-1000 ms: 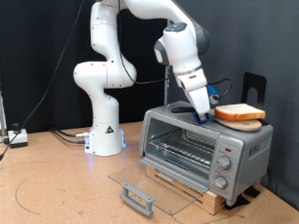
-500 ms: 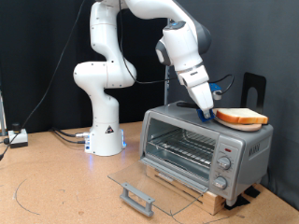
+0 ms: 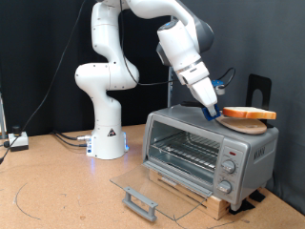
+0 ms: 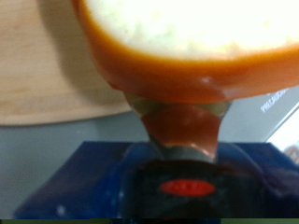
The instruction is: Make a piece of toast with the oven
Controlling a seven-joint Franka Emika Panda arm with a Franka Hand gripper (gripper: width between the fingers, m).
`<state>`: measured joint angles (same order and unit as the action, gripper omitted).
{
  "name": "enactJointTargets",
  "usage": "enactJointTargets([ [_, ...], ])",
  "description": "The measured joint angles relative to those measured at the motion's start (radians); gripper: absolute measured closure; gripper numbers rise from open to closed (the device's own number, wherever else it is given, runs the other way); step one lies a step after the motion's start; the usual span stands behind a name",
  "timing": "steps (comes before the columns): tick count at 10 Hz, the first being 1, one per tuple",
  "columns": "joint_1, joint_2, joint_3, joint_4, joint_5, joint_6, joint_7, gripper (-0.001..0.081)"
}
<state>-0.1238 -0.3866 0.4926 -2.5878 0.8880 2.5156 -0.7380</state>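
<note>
Toast held above the oven top

Seen in the exterior view: pincer (image 3: 215,113) closed on the handle of a spatula under the piece of toast (image 3: 250,114), slice lifted slightly clear of the top of the silver oven (image 3: 210,148), near its right end. Oven door (image 3: 157,184) folded down flat and open toward the table (image 3: 57,191), wire rack (image 3: 186,148) visible inside. White arm base (image 3: 108,134) standing at the oven's left.
</note>
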Motion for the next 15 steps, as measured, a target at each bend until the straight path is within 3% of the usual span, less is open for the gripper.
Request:
enactJointTargets([
  [4, -0.013, -0.045, -0.055, -0.008, -0.013, -0.110, 0.000, 0.0396],
  [7, -0.022, -0.046, -0.078, -0.023, -0.008, -0.086, -0.020, 0.0396],
  [12, -0.117, -0.073, -0.210, -0.056, -0.104, -0.210, -0.092, 0.0396],
  [15, -0.159, -0.082, -0.309, -0.066, -0.112, -0.272, -0.187, 0.0396],
])
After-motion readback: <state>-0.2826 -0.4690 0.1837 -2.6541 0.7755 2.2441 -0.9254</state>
